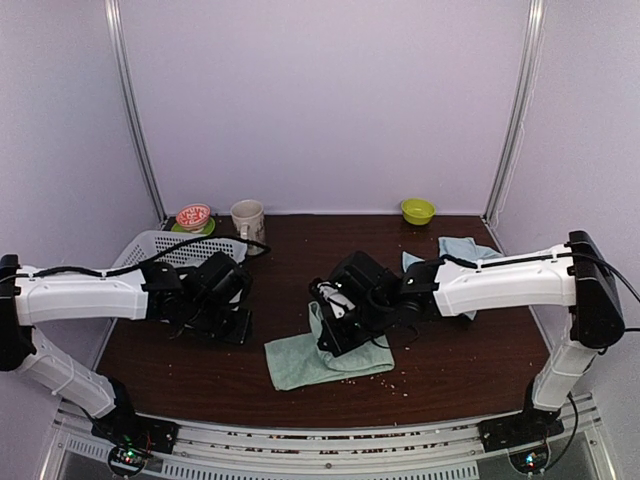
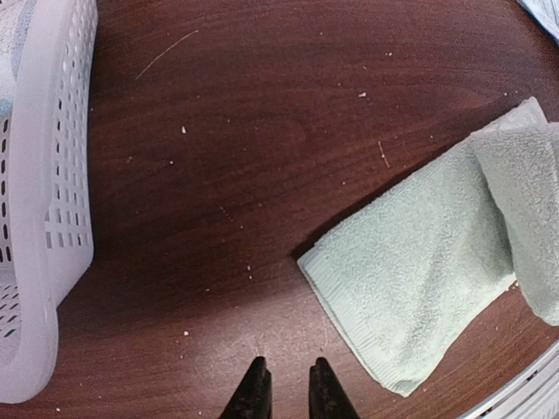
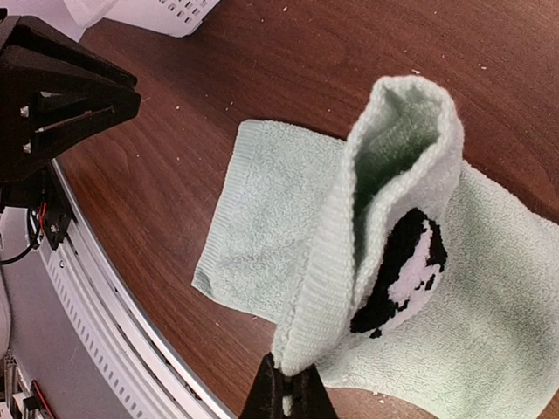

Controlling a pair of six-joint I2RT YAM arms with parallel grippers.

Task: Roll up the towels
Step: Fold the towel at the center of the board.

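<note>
- Dark wooden table, white basket at far left.
- Mint towel lies front-middle, one edge lifted, panda patch showing.
- Right gripper pinches that lifted edge.
- Left gripper hangs between basket and towel, fingers slightly apart, empty.
- Blue towel lies far right.

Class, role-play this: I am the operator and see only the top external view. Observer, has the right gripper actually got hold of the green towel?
Observer: Yes. The right wrist view shows the right gripper shut on an edge of the green towel, raised into a fold.
Operator: Any marking on it?
Observer: A black-and-white panda patch shows inside that fold.
Operator: And the other arm?
Observer: The left gripper is slightly open, holding nothing, above bare table beside the towel.
</note>
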